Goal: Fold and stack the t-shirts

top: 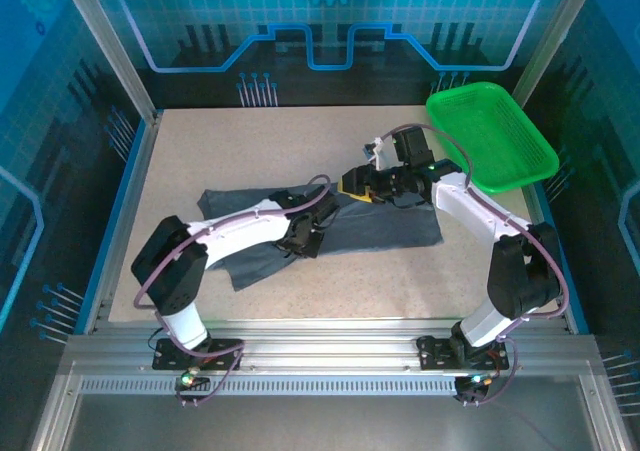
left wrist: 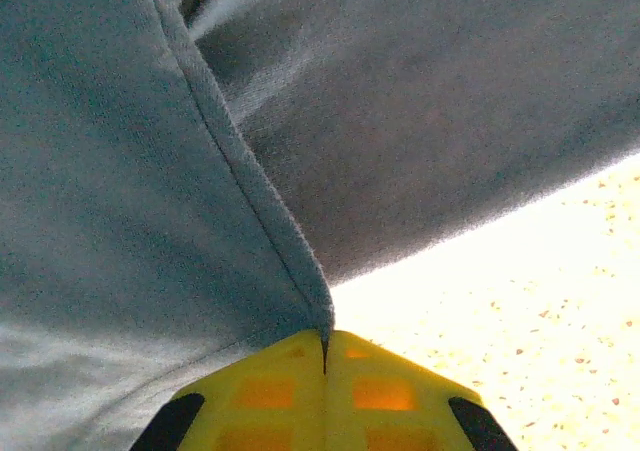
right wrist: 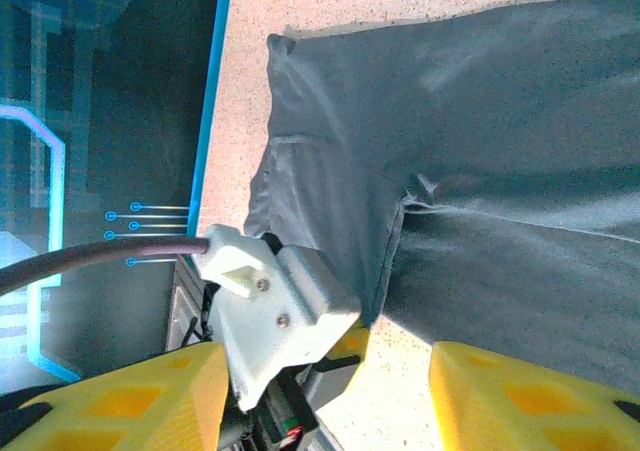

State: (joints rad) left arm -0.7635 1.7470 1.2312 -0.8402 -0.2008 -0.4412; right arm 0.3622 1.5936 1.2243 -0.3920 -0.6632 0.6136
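The dark slate-grey t-shirt (top: 385, 221) lies spread across the middle of the table, partly bunched under the arms. My left gripper (top: 303, 239) is held a little above the table's near-middle part. In the left wrist view the yellow fingers (left wrist: 270, 391) are pressed together, and the left gripper (left wrist: 325, 346) pinches a seamed edge of the t-shirt (left wrist: 120, 191), which lifts away from the table. My right gripper (top: 352, 184) hovers at the shirt's far edge. It is open (right wrist: 328, 371), its fingers (right wrist: 530, 401) wide apart, empty, above the t-shirt (right wrist: 480, 151).
A green basket (top: 495, 136) stands tilted at the back right corner. The left arm's white wrist housing (right wrist: 275, 306) sits between the right gripper's fingers in the right wrist view. Blue rails (top: 120, 201) and enclosure walls border the speckled table (top: 330, 291).
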